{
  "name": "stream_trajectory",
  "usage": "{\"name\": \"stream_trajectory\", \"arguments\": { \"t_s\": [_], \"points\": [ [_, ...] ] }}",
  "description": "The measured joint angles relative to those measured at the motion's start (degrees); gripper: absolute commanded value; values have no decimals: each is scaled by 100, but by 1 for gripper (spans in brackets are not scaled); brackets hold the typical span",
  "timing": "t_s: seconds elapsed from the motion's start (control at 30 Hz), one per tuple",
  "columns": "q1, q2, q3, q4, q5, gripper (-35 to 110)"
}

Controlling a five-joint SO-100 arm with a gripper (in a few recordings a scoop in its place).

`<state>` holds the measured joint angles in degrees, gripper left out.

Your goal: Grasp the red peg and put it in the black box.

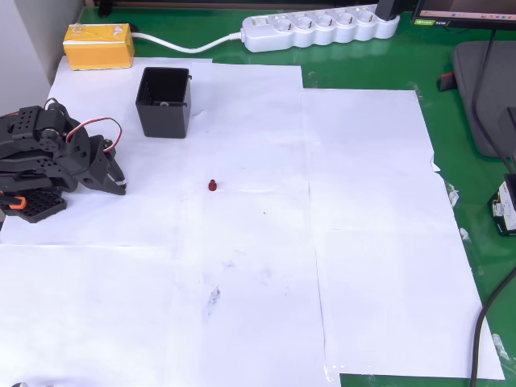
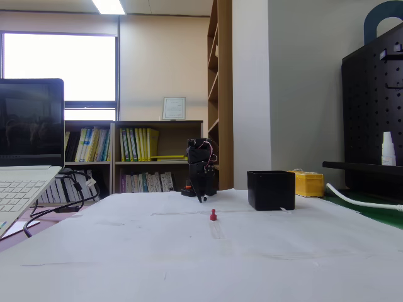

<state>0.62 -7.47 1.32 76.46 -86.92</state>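
On white paper sheets over green table, tool seemingly pressed together, bookshelves behind

Fixed view: folded black arm with gripper pointing down at the white paper; red peg upright just right-front of it; black box further right, apart.

Your work surface: a green table covered with white paper sheets.
On the paper, the red peg stands just beyond your folded gripper, the black box near it; a yellow block and white power strip lie farther off on the green.
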Motion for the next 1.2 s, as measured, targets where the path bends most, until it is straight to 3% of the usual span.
{"name": "stream_trajectory", "arguments": {
  "t_s": [0.33,0.43,1.2],
  "points": [
    [-369,88,0,-44,-316,0],
    [-431,466,0,-580,-475,0],
    [457,6864,35,-8859,-1485,0]
  ]
}}
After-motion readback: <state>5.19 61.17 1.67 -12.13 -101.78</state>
